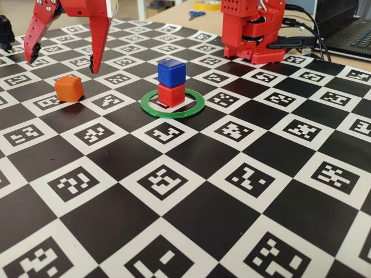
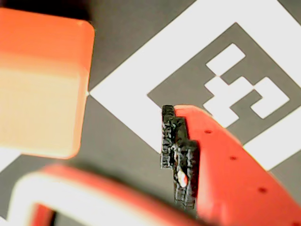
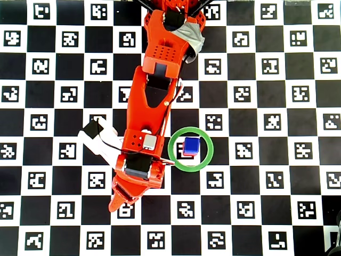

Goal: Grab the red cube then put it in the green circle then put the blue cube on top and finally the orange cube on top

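In the fixed view the blue cube (image 1: 171,72) sits on the red cube (image 1: 171,94), both inside the green circle (image 1: 174,116). The orange cube (image 1: 69,88) rests alone on the mat to their left. My red gripper (image 1: 64,63) hangs open just behind and above it, one finger on each side. The wrist view shows the orange cube (image 2: 42,84) large at upper left and the black-padded finger (image 2: 181,150) at right, with nothing in the gripper (image 2: 101,150). From overhead, the blue cube (image 3: 191,145) lies within the green circle (image 3: 210,152); the arm (image 3: 154,96) hides the orange cube.
The mat (image 1: 191,191) is a black-and-white checkerboard with printed markers. The arm's red base (image 1: 252,29) stands at the back right with cables and a laptop (image 1: 348,26) beside it. Scissors (image 1: 197,14) lie behind the mat. A dark object (image 1: 6,29) sits at the far left.
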Available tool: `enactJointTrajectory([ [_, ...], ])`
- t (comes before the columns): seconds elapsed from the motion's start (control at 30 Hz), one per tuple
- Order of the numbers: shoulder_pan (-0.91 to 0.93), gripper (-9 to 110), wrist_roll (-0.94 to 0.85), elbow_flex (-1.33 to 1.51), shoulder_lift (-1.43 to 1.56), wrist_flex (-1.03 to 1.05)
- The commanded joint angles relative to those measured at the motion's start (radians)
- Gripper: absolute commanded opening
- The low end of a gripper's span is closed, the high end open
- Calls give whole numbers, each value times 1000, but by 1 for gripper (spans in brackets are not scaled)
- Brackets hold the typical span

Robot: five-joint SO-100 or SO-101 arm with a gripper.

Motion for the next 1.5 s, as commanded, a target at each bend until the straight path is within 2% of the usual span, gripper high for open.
enactJointTrajectory([
  [0.0,9,52,8,-87,29,-18],
  [0.6,28,44,14,-81,-31,-115],
  [0.97,37,28,12,-43,-32,-158],
  [1.47,38,14,-25,-26,-31,-172],
])
